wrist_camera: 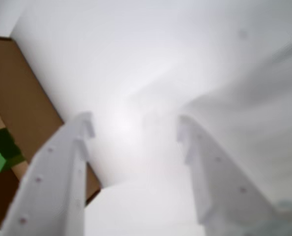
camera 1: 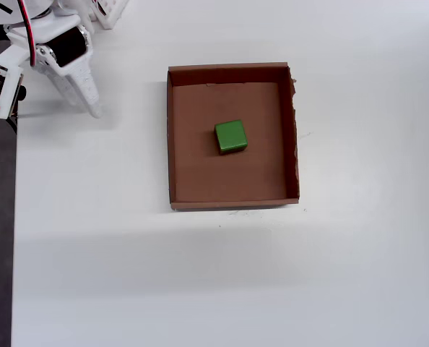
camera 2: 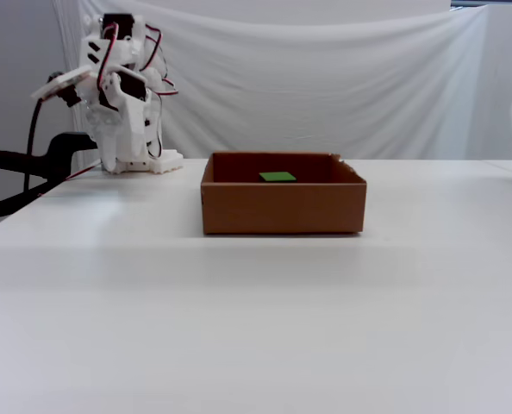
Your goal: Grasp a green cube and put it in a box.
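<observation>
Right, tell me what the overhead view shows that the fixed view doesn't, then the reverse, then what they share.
Only the overhead view shows the box's whole brown floor, with the green cube resting near its middle, and the ragged wall on the right of that view. It also shows the gripper off to the upper left, away from the box.

Only the fixed view shows the box's outer front wall, the white cloth backdrop and the arm standing folded upright.

Both show the cube inside the box on a white table, with the arm clear of it.
</observation>
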